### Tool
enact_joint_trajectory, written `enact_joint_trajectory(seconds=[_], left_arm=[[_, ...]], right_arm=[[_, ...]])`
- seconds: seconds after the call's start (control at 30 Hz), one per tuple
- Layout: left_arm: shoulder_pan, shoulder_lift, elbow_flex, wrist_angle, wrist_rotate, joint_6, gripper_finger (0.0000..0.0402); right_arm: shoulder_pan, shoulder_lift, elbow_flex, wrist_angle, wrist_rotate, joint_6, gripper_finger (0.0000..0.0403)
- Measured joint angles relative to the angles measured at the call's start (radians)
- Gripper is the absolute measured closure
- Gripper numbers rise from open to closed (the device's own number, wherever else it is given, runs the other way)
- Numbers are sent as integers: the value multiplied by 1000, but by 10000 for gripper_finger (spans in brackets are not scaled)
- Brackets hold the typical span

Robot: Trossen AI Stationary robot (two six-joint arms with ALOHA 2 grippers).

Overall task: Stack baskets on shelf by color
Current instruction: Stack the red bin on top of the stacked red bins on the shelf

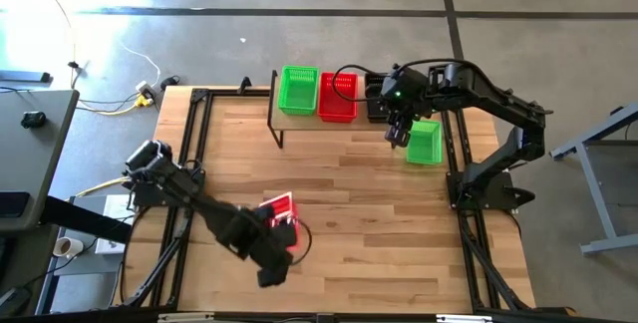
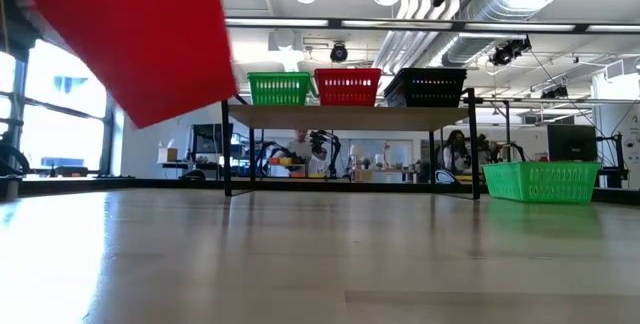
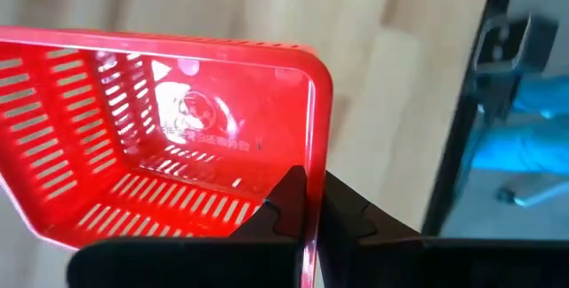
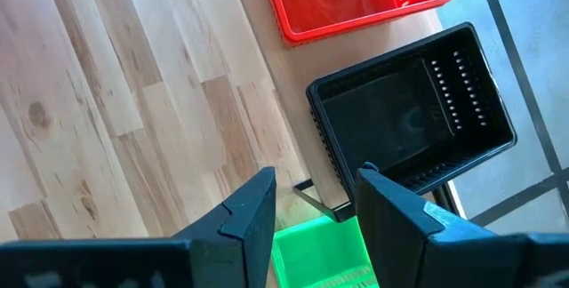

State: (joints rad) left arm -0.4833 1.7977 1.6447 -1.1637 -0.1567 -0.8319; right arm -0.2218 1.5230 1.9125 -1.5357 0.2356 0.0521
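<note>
Standing at the far edge of the table (image 1: 339,203), the shelf (image 1: 299,124) carries green, red and black baskets side by side, one place per colour. The left gripper (image 3: 307,221) is closed on the wall of a red basket (image 3: 160,137), lifted and tilted for carrying. The right gripper (image 4: 316,208) hovers with its fingers apart above a green basket (image 1: 426,144) beside the shelf.

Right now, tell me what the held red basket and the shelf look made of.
Red basket: apparently moulded plastic, glossy, light glowing through its slotted walls. Shelf: pale wood-look top, grain not discernible; thin dark legs, probably metal.
</note>
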Motion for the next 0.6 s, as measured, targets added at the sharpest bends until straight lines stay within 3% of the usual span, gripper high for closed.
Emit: enact_joint_trajectory(seconds=[0.33, 0.6], left_arm=[[201, -147, 0, -6, -145, 327, 401], [404, -227, 0, 2, -191, 628, 401]], right_arm=[[-3, 0, 0, 48, 0, 44, 263], [-14, 0, 0, 61, 1, 164, 263]])
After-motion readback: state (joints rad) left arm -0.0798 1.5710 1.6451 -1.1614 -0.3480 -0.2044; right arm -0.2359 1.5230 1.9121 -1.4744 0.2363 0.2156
